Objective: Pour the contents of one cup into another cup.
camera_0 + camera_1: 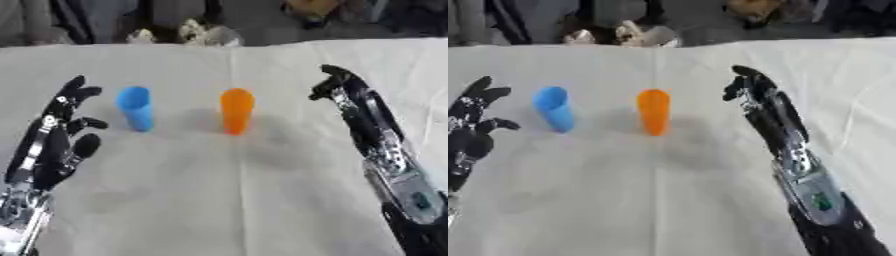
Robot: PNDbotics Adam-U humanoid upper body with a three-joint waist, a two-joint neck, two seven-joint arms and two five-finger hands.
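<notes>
While both cups stand upright on the table, blue cup at 9 o'clock of orange cup, left hand and right hand hover, fingers apart, empty.

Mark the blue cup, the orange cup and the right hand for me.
blue cup (136, 109): left eye view, middle of its side wall.
orange cup (236, 111): left eye view, middle of its side wall.
right hand (343, 87): left eye view, back of the hand.
</notes>
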